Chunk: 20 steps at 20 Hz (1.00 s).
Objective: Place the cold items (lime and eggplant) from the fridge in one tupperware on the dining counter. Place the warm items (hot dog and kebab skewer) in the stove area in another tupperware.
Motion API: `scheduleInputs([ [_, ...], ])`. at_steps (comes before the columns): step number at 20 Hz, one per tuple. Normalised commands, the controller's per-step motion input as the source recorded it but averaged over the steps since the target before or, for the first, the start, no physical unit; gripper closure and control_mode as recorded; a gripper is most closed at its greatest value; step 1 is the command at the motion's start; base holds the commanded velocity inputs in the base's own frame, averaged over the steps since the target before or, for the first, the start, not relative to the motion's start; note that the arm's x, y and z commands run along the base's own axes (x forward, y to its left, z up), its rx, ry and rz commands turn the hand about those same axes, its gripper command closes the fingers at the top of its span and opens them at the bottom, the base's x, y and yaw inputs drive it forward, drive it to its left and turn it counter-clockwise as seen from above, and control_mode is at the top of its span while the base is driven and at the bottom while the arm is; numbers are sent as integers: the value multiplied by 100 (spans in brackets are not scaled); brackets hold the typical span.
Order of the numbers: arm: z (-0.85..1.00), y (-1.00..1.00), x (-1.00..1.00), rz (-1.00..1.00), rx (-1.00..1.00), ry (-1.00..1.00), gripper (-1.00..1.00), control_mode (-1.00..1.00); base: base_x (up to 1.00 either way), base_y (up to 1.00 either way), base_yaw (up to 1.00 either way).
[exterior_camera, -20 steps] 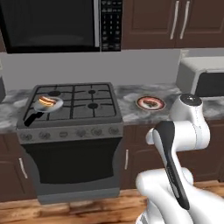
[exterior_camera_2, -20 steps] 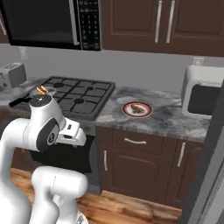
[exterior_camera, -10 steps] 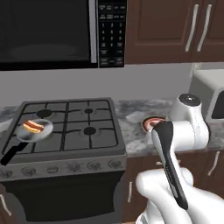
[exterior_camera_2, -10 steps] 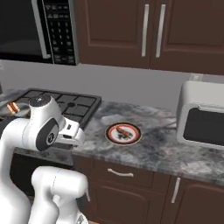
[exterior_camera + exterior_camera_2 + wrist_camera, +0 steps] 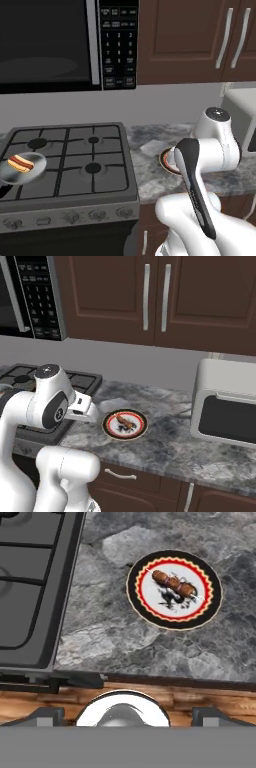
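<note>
Where grey marbled stone spreads, kebab skewer (image 5: 174, 585) tops round plate (image 5: 134, 587).

We see plate (image 5: 167, 159) mostly hidden behind arm; pan (image 5: 20, 170) handle cut off at left edge; toaster oven (image 5: 227, 406) cropped at right edge.

Both base views face the stove (image 5: 70, 165) and plate (image 5: 125, 424); the hand view looks down on them.
</note>
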Motion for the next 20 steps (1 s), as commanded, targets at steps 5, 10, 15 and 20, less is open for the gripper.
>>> scheduleInputs([
  [5, -39, -32, 35, 0, 0, 7, -100, -100, 0, 0, 0],
  [10, -35, -45, 75, -3, 0, 13, -100, -100, 0, 0, 0],
  [15, -16, -69, 69, 1, 1, 4, -100, -100, 0, 0, 0],
  [20, -17, -76, 47, 7, 3, 0, -100, -100, 0, 0, 0],
])
